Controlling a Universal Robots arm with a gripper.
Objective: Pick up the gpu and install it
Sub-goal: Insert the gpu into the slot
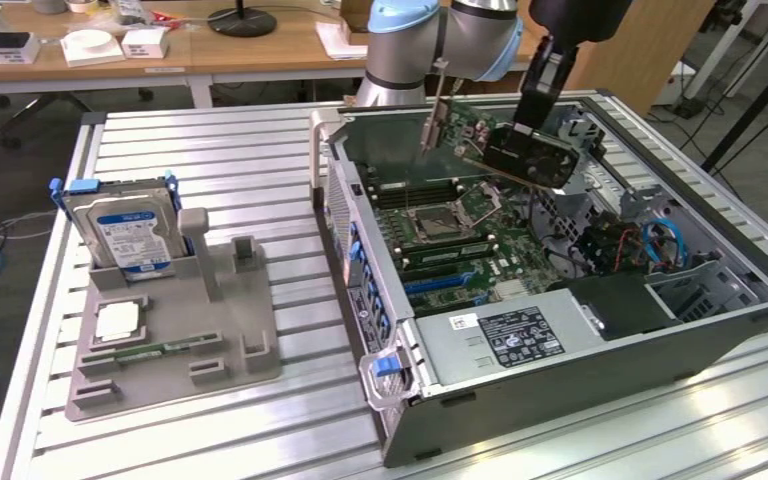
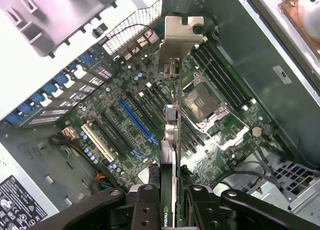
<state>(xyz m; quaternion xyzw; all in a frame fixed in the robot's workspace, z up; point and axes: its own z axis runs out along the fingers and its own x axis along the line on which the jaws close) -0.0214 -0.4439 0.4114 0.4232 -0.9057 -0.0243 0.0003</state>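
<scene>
My gripper [image 1: 528,128] is shut on the gpu [image 1: 534,160], a card with a black cooler, a green board and a silver bracket [image 1: 431,125]. It hangs tilted in the air over the open computer case [image 1: 704,320], above the motherboard [image 1: 424,225]. In the wrist view the gpu [image 2: 171,140] shows edge-on between my fingers [image 2: 145,205], its bracket [image 2: 181,35] pointing away from me. It hovers between the CPU socket [image 2: 202,103] and the blue expansion slot [image 2: 137,120], touching neither.
A grey parts holder [image 1: 224,330] at the exterior view's left carries a blue-labelled hard drive [image 1: 124,230], a green memory stick [image 1: 157,350] and a white chip [image 1: 117,322]. The power supply [image 1: 518,335] and cables [image 1: 624,245] sit inside the case. Desks stand behind.
</scene>
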